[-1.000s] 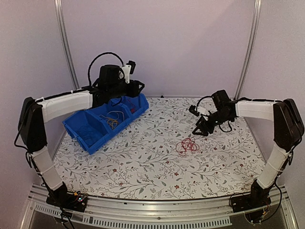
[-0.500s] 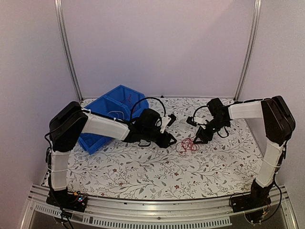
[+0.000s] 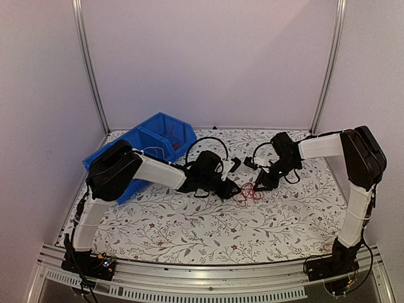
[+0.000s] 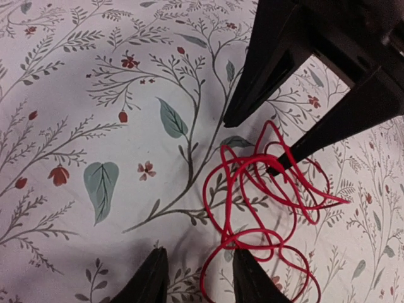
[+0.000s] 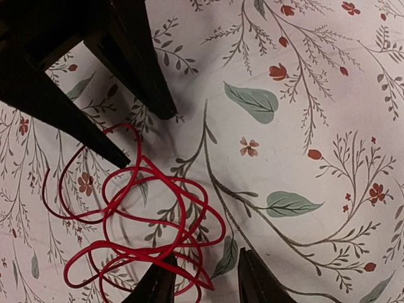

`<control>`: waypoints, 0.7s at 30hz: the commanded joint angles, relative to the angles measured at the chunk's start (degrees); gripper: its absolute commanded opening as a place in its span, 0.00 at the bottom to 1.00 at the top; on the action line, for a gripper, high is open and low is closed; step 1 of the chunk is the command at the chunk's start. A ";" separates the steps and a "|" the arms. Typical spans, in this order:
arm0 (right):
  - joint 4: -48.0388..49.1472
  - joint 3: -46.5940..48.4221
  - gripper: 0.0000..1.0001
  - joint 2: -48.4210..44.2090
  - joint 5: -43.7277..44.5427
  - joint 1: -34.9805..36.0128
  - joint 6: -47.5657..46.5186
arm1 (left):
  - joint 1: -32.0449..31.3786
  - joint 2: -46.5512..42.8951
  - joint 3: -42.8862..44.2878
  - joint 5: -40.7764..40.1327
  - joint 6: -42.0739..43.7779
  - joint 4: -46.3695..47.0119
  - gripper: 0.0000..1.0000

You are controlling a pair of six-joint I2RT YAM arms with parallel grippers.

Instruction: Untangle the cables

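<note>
A red cable [image 3: 250, 192] lies in a loose loopy tangle on the flowered table, also in the left wrist view as the red cable [image 4: 265, 189] and in the right wrist view as the red cable [image 5: 136, 218]. My left gripper [image 3: 238, 187] comes in low from the left and my right gripper [image 3: 259, 185] from the right, tips facing each other across the tangle. The left gripper [image 4: 199, 283] is open, with one red loop running just inside its right finger. The right gripper [image 5: 205, 285] is open too, and strands cross its left finger [image 5: 158, 284].
A blue bin [image 3: 140, 140] with dividers stands at the back left, a bit of red wire [image 3: 171, 132] in its far compartment. The left arm's forearm [image 3: 158, 172] stretches across in front of it. Metal frame posts rise at both back corners.
The left arm has swung from over the blue bin across to the red cable and dropped low. The right gripper has come down onto the tangle. Both jaws have narrowed.
</note>
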 commanded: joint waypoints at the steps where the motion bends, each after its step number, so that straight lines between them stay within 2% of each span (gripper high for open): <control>1: -0.34 1.86 0.32 1.23 -1.58 0.35 0.14 | 0.13 3.09 2.52 1.95 0.76 1.55 0.26; 6: -0.35 2.70 0.08 1.22 -0.64 0.24 1.10 | 0.19 3.86 1.72 3.43 1.11 3.45 0.00; 9: -0.45 3.67 0.00 -0.14 1.62 -0.46 2.47 | 0.60 1.69 -1.59 2.20 1.25 4.28 0.00; 14: -1.43 5.82 0.00 -8.72 1.93 -5.51 4.20 | 2.42 -5.05 -12.46 0.76 0.46 7.41 0.00; 21: 0.57 9.07 0.00 -19.51 0.51 -16.85 8.88 | 6.05 -13.14 -25.52 -3.23 -1.70 7.54 0.00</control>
